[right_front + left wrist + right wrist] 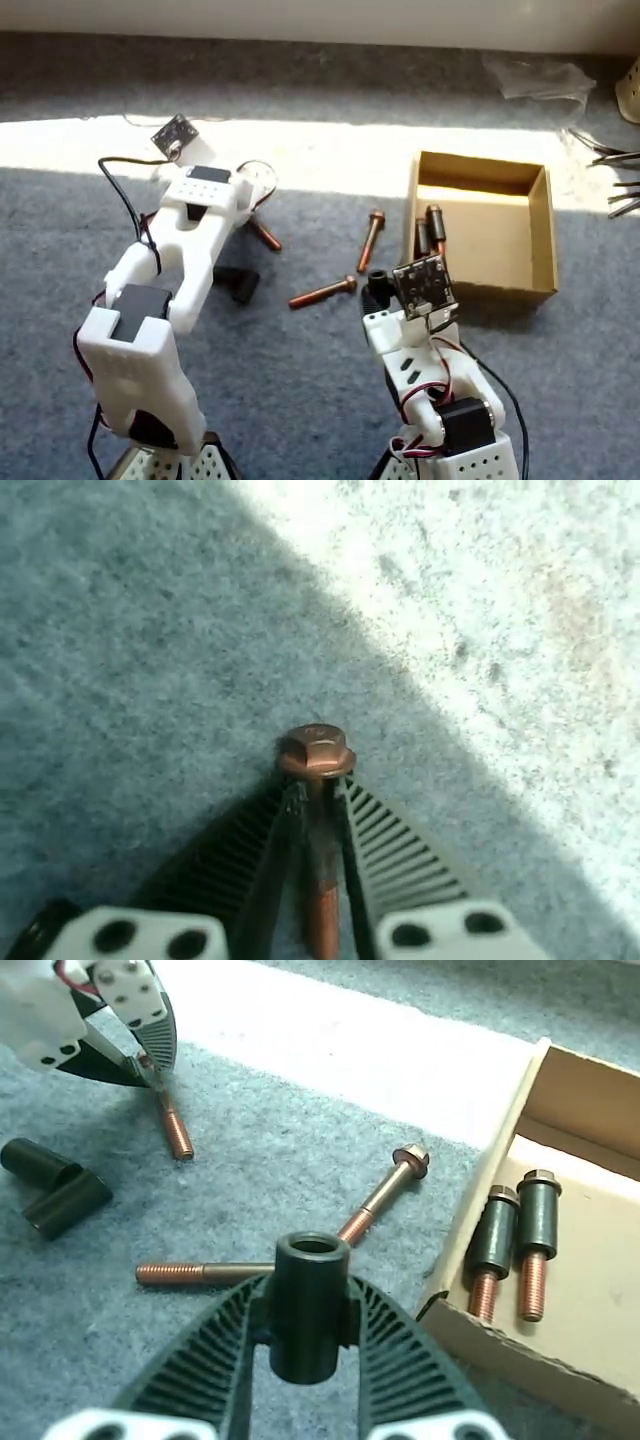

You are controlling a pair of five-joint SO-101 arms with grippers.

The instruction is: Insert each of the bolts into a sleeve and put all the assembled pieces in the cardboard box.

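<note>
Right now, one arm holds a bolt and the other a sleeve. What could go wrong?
The held bolt is pinched by its shaft in the left gripper; it may tilt or slip when pushed into the small hole of the sleeve. The right gripper sits near a loose bolt and could knock it away.

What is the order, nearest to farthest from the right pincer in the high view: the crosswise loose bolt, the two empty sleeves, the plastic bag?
1. crosswise bolt, just left of the right pincer.
2. empty sleeves, farther out to the left.
3. plastic bag, far back on the right.
</note>
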